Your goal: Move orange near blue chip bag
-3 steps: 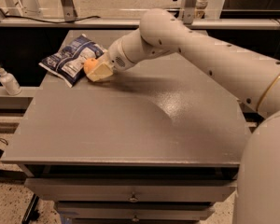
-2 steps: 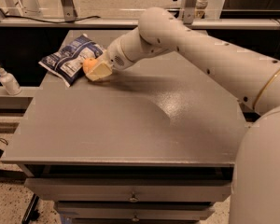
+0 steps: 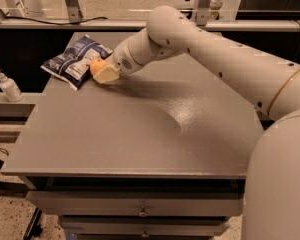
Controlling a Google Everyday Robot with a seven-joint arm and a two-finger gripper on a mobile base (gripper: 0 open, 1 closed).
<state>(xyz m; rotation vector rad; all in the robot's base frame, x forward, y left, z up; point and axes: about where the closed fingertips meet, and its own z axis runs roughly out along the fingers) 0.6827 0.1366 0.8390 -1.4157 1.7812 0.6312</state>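
The orange sits at the tip of my gripper, right against the lower right edge of the blue chip bag. The bag lies crinkled at the table's far left corner. My gripper's pale fingers open around the orange and hide its right side. The gripper is low over the tabletop, and the arm reaches in from the right.
The grey table has drawers under its front edge. A white pump bottle stands on a ledge left of the table. My arm's large white body fills the lower right. A rail runs behind the table.
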